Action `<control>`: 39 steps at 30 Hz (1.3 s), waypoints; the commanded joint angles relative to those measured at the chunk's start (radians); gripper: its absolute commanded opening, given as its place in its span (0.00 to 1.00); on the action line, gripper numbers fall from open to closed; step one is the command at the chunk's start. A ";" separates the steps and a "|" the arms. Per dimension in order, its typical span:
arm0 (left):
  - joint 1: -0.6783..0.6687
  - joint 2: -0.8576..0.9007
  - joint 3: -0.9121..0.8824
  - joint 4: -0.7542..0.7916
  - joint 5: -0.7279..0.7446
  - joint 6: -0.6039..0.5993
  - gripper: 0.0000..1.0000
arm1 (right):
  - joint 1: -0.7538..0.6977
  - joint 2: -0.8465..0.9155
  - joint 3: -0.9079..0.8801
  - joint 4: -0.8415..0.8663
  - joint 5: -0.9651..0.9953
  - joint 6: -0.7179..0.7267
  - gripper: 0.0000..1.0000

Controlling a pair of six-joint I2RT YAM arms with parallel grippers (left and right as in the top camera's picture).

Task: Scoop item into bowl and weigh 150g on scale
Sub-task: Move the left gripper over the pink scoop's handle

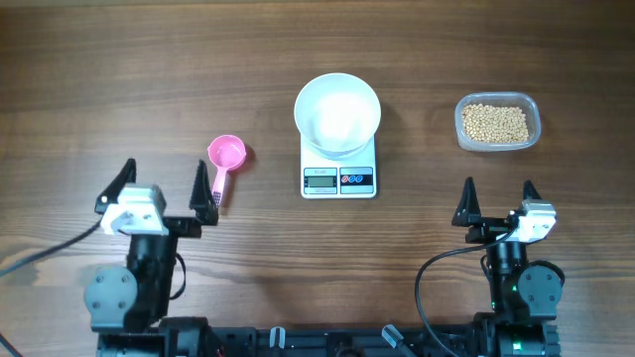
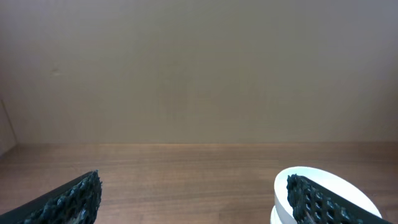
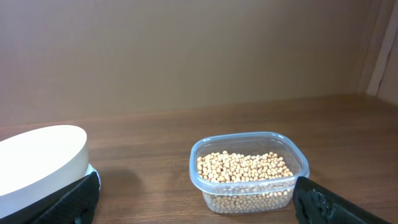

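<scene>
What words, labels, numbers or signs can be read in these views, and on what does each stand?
No text can be read in any view.
On the scale, the display: faint marks, too small to read.
Its buttons: markings too small to read.
The bowl, tub and scoop: no lettering visible.

We see the table (image 1: 149, 59) lit evenly and softly from above, its wood grain sharp out to every edge. The white bowl (image 1: 337, 114) glares, its inside nearly washed out. Shadows are faint and short. In the wrist views the wall (image 2: 199, 68) is dim and flat, the fingers (image 2: 68, 202) in the foreground near-black, while the beans (image 3: 242, 167) stay crisp.
</scene>
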 commanded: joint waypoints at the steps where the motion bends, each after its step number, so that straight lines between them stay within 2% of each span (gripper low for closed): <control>1: 0.006 0.063 0.081 0.000 -0.013 -0.006 1.00 | 0.005 -0.009 -0.002 0.002 0.020 -0.009 1.00; 10: 0.006 0.171 0.198 -0.042 0.022 -0.006 1.00 | 0.005 -0.009 -0.002 0.002 0.020 -0.009 1.00; 13: 0.006 0.255 0.315 -0.196 0.043 -0.010 1.00 | 0.005 -0.009 -0.002 0.002 0.020 -0.009 1.00; 17: 0.006 0.424 0.548 -0.496 0.064 -0.060 1.00 | 0.005 -0.009 -0.002 0.002 0.020 -0.009 1.00; 21: 0.006 0.577 0.735 -0.690 0.270 -0.059 1.00 | 0.005 -0.009 -0.002 0.002 0.020 -0.008 1.00; 22: 0.006 0.604 0.757 -0.703 0.345 -0.059 1.00 | 0.005 -0.009 -0.002 0.002 0.020 -0.009 1.00; 23: 0.006 0.639 0.766 -0.705 0.500 -0.059 1.00 | 0.005 -0.009 -0.002 0.002 0.020 -0.009 1.00; 25: 0.006 0.666 0.766 -0.706 0.563 -0.059 1.00 | 0.005 -0.009 -0.002 0.002 0.020 -0.009 1.00; 33: 0.006 0.745 0.771 -0.757 0.561 -0.112 1.00 | 0.005 -0.009 -0.002 0.002 0.020 -0.009 1.00; 36: 0.006 0.782 0.824 -0.825 0.466 -0.155 1.00 | 0.005 -0.009 -0.002 0.002 0.020 -0.009 1.00; 39: 0.007 0.853 0.941 -0.967 0.338 -0.181 1.00 | 0.005 -0.009 -0.002 0.002 0.020 -0.009 1.00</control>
